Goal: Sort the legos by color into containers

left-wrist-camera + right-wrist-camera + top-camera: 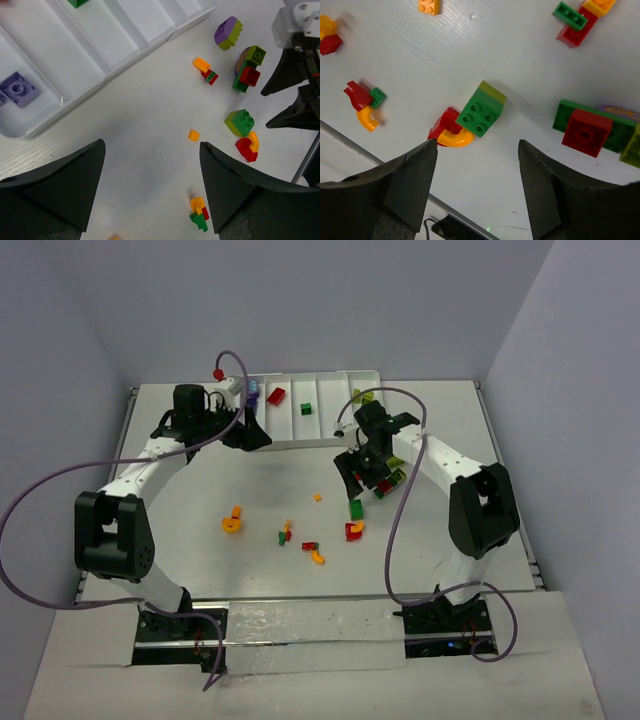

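Observation:
The white tray point(335, 400) of containers stands at the back. It holds a purple lego point(17, 89), a red lego point(276, 395) and a green one point(306, 408) in separate compartments. My left gripper point(152, 145) hovers open and empty over bare table just in front of the tray point(125, 55). My right gripper point(477, 145) is open with nothing between its fingers. It hangs above the table just short of a green cube point(481, 111) that touches a red brick with an orange arch point(451, 135). A red brick on a green plate point(585, 131) lies to its right.
Loose legos lie mid-table: an orange piece point(232, 520), a small orange tile point(318, 497) and two mixed clusters point(284, 533) point(314, 552). A purple-and-lime piece point(228, 33) lies near the tray's right end. Grey walls close in on both sides.

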Controlling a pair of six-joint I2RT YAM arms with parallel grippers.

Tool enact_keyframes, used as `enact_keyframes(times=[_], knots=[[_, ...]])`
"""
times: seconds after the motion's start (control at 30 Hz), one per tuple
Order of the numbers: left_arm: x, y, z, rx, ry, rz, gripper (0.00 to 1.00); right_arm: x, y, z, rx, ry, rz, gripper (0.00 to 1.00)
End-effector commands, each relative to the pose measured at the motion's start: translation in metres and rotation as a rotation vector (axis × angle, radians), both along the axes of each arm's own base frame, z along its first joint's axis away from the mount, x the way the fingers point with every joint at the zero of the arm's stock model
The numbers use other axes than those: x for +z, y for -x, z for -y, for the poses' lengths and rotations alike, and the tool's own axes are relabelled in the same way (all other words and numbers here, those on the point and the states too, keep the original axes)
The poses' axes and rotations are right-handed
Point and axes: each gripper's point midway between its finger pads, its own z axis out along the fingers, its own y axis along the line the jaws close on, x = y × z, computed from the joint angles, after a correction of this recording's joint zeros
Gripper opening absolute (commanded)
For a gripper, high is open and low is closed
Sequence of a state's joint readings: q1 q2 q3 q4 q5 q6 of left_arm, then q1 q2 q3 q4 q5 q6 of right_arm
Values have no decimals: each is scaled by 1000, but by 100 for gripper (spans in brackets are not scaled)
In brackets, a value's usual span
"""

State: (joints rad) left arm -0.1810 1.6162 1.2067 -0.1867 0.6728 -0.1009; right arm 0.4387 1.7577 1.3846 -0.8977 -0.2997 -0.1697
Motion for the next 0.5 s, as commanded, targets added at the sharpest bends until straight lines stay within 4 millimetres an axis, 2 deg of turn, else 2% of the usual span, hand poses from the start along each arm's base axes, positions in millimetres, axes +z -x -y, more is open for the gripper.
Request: enact_keyframes(times=[0.0, 0.27, 0.47], knots=[[22, 3, -5, 18, 7, 51, 86, -14, 13, -10, -29, 17, -85, 73], [18, 2, -8, 27, -3, 47, 86, -33, 15, -16, -34, 83, -120, 73], [15, 1, -11, 38, -16, 48, 86, -47, 15, -11, -40, 134, -137, 60]])
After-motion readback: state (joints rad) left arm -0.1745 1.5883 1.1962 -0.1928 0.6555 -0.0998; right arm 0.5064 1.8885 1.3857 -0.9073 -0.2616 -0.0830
